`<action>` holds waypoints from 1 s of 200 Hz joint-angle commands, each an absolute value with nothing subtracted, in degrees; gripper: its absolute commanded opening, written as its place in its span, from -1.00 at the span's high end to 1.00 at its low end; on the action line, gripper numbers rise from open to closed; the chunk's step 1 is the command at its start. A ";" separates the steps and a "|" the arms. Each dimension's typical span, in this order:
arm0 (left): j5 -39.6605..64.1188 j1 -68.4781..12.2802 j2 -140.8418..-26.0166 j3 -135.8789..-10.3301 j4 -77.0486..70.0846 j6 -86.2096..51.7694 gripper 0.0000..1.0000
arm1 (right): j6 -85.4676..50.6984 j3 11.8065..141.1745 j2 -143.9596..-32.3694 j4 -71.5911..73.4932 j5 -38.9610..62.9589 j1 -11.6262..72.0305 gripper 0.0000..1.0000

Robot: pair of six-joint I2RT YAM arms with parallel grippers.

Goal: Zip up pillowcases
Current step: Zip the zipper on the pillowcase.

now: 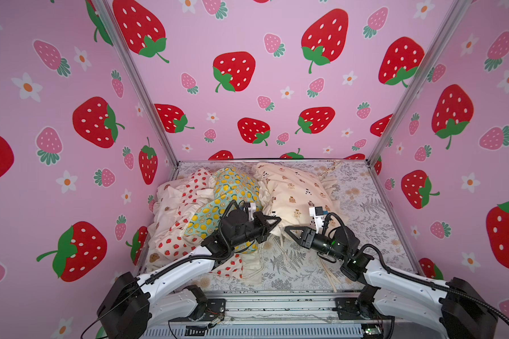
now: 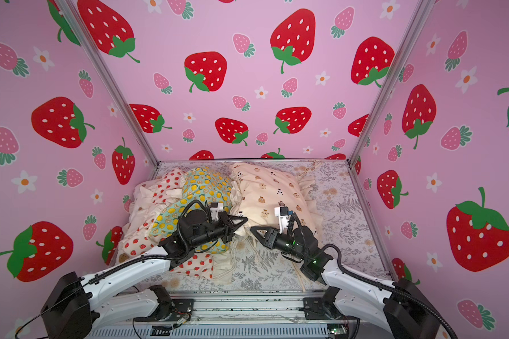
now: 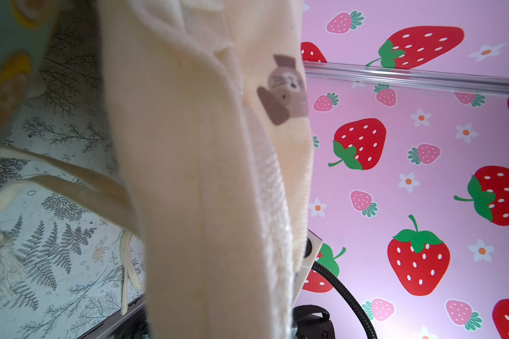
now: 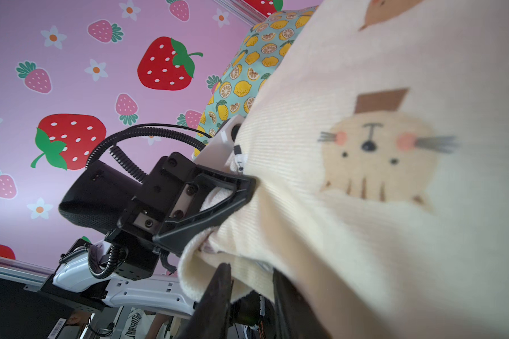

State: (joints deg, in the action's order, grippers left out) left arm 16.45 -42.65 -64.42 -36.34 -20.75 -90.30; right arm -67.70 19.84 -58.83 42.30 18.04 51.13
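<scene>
Cookie pillowcase (image 1: 154, 257): mostly buried under the strawberry pillowcase (image 1: 188, 193), itself overlapped by the lemon pillowcase (image 1: 235, 187), whose near end is hidden behind the left end effector (image 1: 278, 219). Bear pillowcase (image 1: 294, 187): zipper too small to tell in both top views, near corner covered by that end effector's tips; in the left wrist view it fills the middle, blurred, blocking that end effector from sight. Right end effector (image 1: 287, 229): fingers (image 4: 218, 293) dark, blurred, cut off by the right wrist view's edge; whether they grip cannot be told.

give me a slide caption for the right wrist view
The left gripper pinches the bear-print pillowcase by its edge, lemon pillowcase behind.
</scene>
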 commanded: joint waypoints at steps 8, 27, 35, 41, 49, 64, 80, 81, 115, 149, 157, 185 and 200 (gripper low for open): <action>16.71 -42.93 -63.46 -37.34 -24.74 -91.58 1.00 | -68.89 20.33 -60.99 45.06 18.67 51.24 0.42; 16.79 -42.98 -63.59 -37.27 -24.94 -91.71 1.00 | -69.61 20.53 -62.49 47.53 19.61 51.33 0.41; 16.91 -42.98 -63.70 -37.27 -25.05 -91.73 1.00 | -70.09 20.24 -62.50 47.81 18.93 51.37 0.39; 16.96 -42.96 -63.77 -37.33 -25.13 -91.75 1.00 | -70.11 20.22 -62.62 48.07 18.72 51.38 0.38; 17.05 -42.96 -63.90 -37.35 -25.38 -91.75 1.00 | -70.09 20.61 -62.88 48.25 18.94 51.33 0.36; 17.04 -43.06 -63.91 -37.28 -25.40 -91.84 1.00 | -70.65 21.52 -63.60 49.32 19.55 51.55 0.34; 17.05 -43.06 -63.88 -37.02 -25.64 -91.97 1.00 | -71.31 21.45 -64.07 51.03 19.20 51.66 0.32; 16.96 -43.06 -63.84 -37.01 -25.65 -91.95 1.00 | -71.31 21.45 -64.07 51.03 19.20 51.66 0.32; 17.09 -43.05 -63.99 -37.09 -25.81 -91.97 1.00 | -73.03 21.60 -66.30 55.37 19.77 51.77 0.33; 17.01 -43.06 -64.16 -37.09 -25.84 -91.93 1.00 | -74.00 21.84 -67.13 57.68 20.09 51.77 0.36; 16.96 -43.06 -64.24 -37.02 -25.88 -92.01 1.00 | -74.07 21.90 -66.91 57.86 20.04 51.77 0.37; 16.96 -43.04 -64.34 -36.92 -26.08 -92.11 1.00 | -74.14 22.06 -65.71 57.15 20.02 51.77 0.39; 16.88 -43.11 -64.25 -36.91 -25.93 -92.10 1.00 | -74.13 22.24 -65.39 56.43 20.15 51.77 0.40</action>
State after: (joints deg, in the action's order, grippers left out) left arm 15.55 -42.65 -64.45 -36.32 -22.13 -91.13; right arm -72.66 20.32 -66.65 53.80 19.62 51.53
